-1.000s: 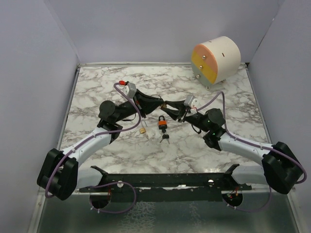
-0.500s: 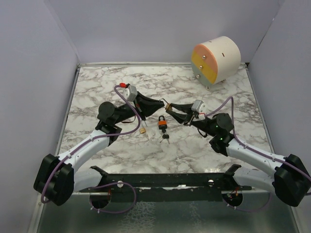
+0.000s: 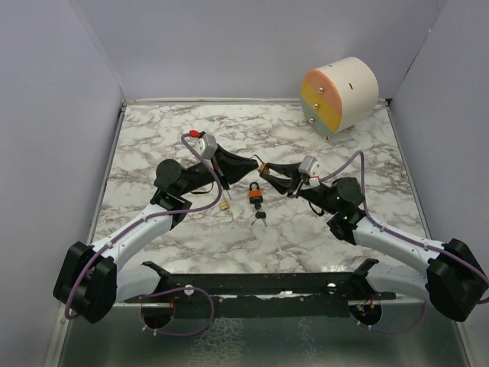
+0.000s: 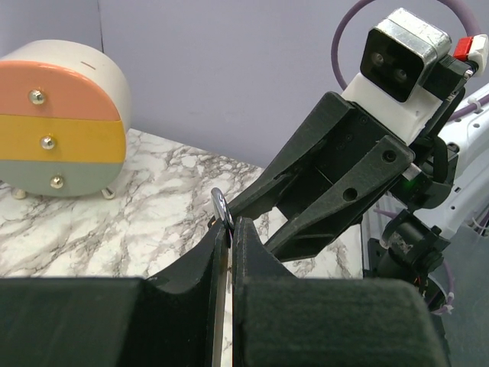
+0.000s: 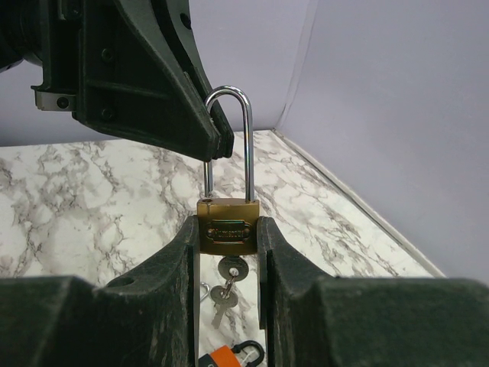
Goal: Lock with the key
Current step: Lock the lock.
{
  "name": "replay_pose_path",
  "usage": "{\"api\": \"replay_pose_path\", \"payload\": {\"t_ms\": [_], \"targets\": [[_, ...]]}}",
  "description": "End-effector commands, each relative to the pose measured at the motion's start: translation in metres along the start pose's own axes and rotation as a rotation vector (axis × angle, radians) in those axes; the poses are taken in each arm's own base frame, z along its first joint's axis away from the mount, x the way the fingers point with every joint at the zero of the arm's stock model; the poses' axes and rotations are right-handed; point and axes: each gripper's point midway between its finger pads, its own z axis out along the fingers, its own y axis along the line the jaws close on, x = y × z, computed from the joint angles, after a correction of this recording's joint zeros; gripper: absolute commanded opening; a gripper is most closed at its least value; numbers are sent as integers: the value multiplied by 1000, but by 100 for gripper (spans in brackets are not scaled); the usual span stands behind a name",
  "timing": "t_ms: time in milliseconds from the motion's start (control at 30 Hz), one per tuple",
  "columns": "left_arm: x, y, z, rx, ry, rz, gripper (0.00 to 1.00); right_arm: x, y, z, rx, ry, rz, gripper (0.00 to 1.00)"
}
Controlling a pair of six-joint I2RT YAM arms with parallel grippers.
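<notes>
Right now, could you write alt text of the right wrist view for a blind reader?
The right tool grips a brass padlock upright by its body, a key hanging below it. The left tool pinches the steel shackle above a marble table.

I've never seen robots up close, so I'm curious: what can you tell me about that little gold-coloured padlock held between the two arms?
The brass padlock is small, with a brass-looking body bearing a label plate and a tall silver shackle. It is held upright above the marble table, its body clamped by the sides in the right pincer. The left pincer is closed on the shackle. A key appears to sit in its underside, with a second dangling below.
</notes>
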Motion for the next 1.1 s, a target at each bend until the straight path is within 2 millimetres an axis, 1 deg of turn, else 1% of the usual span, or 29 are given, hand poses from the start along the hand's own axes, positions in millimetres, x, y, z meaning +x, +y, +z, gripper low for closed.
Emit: {"api": "replay_pose_path", "payload": {"t_ms": [0,233,633,1067], "targets": [[5,-2,3,8,9,3,0,-29,-8,8,27,-90,-19,1],[6,-6,3,21,11,5,0,-31,-10,9,34,-94,-20,1],[12,-5,3,16,21,-5,0,-41,-8,11,16,-116,-9,1],[7,-13,5,43,5,-13,0,-40,-8,15,9,-116,-2,1]]}}
